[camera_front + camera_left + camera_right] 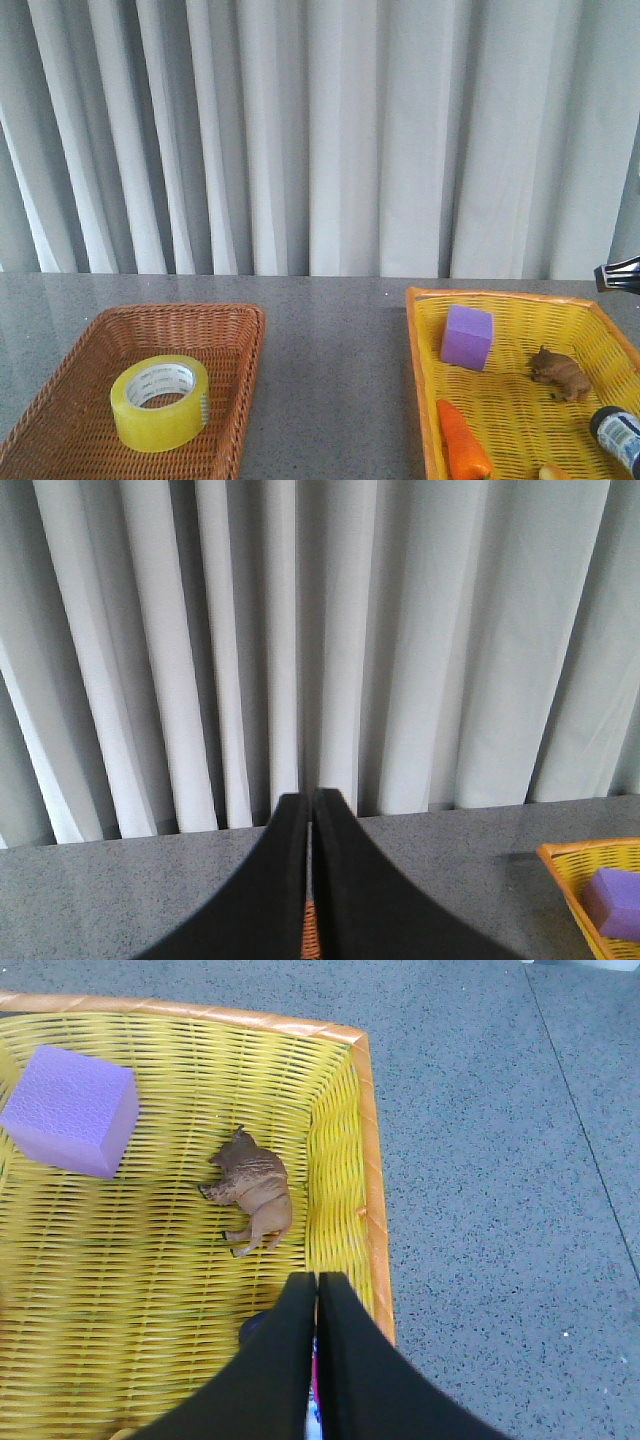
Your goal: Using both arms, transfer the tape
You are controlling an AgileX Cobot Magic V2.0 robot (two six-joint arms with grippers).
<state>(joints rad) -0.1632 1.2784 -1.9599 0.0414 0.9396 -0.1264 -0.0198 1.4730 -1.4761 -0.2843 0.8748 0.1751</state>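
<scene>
The tape (160,402), a wide yellow roll with a white printed core, lies on its side in the brown wicker basket (235,330) at the front left. No gripper is near it. My left gripper (310,798) is shut and empty, raised and facing the curtain, with a sliver of the brown basket (309,935) showing between its fingers. My right gripper (316,1278) is shut and empty above the yellow basket's (372,1190) right side. A black tip of the right arm (616,275) shows at the front view's right edge.
The yellow basket (425,350) at the front right holds a purple cube (468,337), a brown toy animal (560,373), an orange carrot (464,442) and a dark-capped bottle (618,433). Grey tabletop (335,380) lies between the baskets. A white curtain (320,130) hangs behind.
</scene>
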